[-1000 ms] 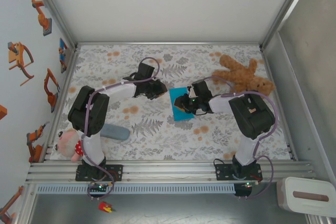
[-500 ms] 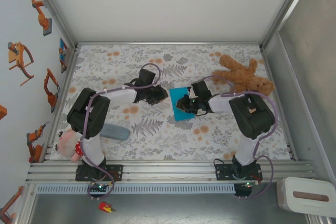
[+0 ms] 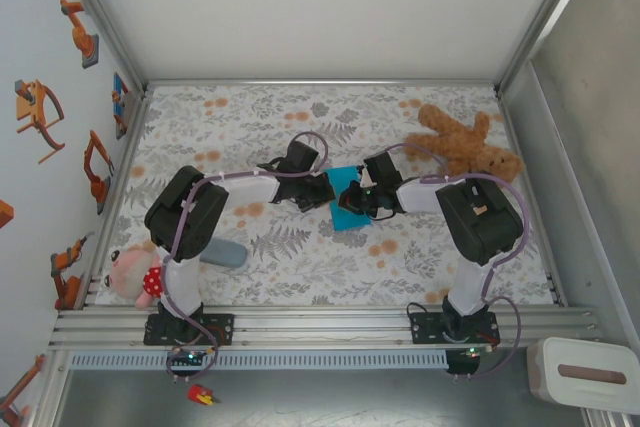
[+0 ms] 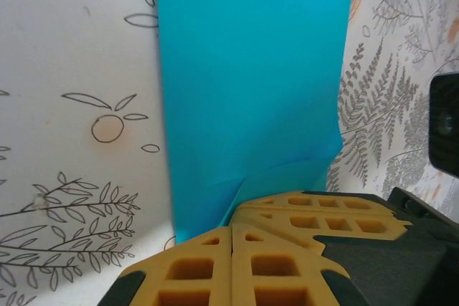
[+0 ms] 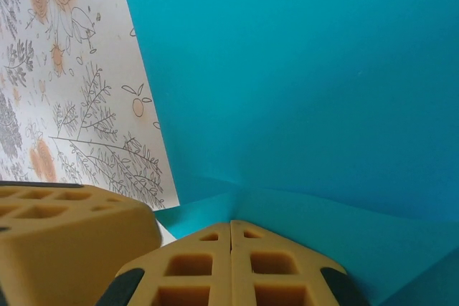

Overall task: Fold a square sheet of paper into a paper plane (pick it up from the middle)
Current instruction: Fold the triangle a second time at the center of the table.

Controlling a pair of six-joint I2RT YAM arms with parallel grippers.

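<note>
Now the thin turquoise-blue square sheet of paper (image 3: pixel 348 217) lies near the middle of the flowery counter (image 3: pixel 300 267). Both the left pincer (image 4: pixel 231 228) and the right pincer (image 5: pixel 231 223) are squeezed closed on it, and the paper bends up there.

Little room between left pincer (image 3: pixel 326 190) and right pincer (image 3: pixel 349 196), close together over the square sheet of paper (image 3: pixel 349 213). Open counter (image 3: pixel 250 117) beyond both. Brown teddy bear (image 3: pixel 465 142) far-right of right pincer; grey-blue case (image 3: pixel 220 252) near-left of left pincer, well apart.
</note>
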